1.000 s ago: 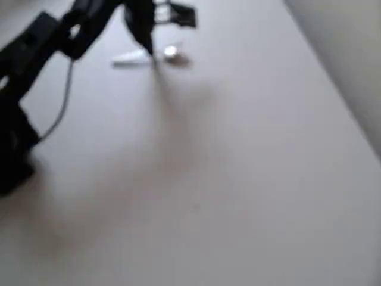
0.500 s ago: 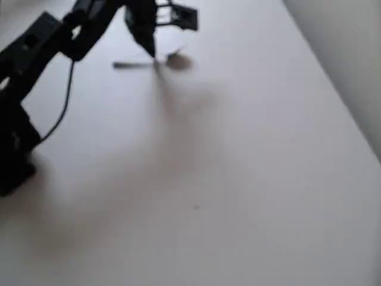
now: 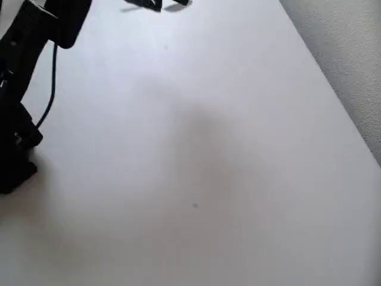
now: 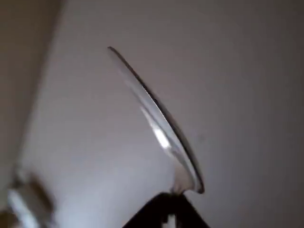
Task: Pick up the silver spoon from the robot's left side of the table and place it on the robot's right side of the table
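In the wrist view the silver spoon [image 4: 156,128] shows edge-on, a thin shiny strip running from the upper left down to my gripper [image 4: 170,209]. The dark fingertips are shut on its lower end, and the white table [image 4: 237,71] lies blurred behind it. In the overhead view only the lowest dark tip of the gripper [image 3: 149,3] pokes in at the top edge, above the table [image 3: 208,149]. Whether the thin dark streak beside it is the spoon, I cannot tell.
My black arm [image 3: 24,71] and its base stand along the left edge in the overhead view, with a cable [image 3: 52,89] hanging beside them. The table's straight edge runs diagonally down the right side, with grey floor [image 3: 351,47] beyond it.
The gripper closed on the spoon where it lay, then moved toward the picture's top edge with it. The spot where the spoon lay is now bare.
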`<action>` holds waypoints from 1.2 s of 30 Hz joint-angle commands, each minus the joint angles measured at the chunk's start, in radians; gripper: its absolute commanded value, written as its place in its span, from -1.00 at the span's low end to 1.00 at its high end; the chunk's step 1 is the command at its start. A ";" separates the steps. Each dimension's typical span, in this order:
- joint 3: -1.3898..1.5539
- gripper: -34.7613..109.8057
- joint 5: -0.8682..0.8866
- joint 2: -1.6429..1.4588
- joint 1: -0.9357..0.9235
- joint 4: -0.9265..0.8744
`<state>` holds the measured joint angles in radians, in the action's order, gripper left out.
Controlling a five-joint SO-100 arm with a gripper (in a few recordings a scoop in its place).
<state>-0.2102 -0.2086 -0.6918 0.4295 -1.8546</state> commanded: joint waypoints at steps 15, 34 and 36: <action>0.423 -0.54 0.137 -0.943 -0.183 -0.006; 2.367 -0.54 -0.302 -1.738 -0.660 0.931; 2.421 -0.54 -0.328 -1.674 -0.715 1.025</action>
<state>2.0463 -0.4801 -2.4130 -0.1841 -1.0155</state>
